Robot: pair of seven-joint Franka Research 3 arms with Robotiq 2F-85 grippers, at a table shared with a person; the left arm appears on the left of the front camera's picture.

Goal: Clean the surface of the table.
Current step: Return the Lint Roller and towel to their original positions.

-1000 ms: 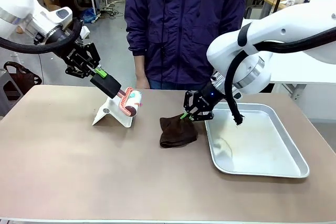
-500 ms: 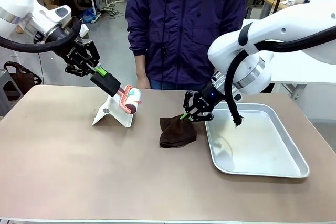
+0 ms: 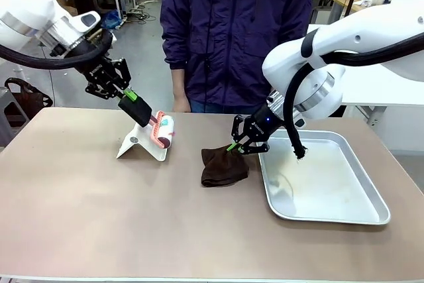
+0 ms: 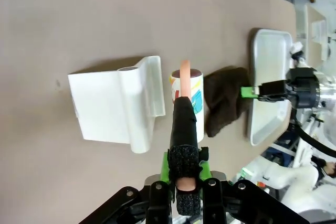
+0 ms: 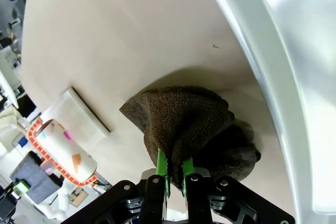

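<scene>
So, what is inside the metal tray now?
The metal tray looks bare inside, apart from reflections. The right arm's cable hangs over its far left corner and hides a small part. The brown cloth lies beside it.

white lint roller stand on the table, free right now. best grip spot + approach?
Probably the stand's raised round socket end, coming from above: the white plate stands bent like a tent, its sides sloping up off the table. The left gripper holds the lint roller just above it.
</scene>
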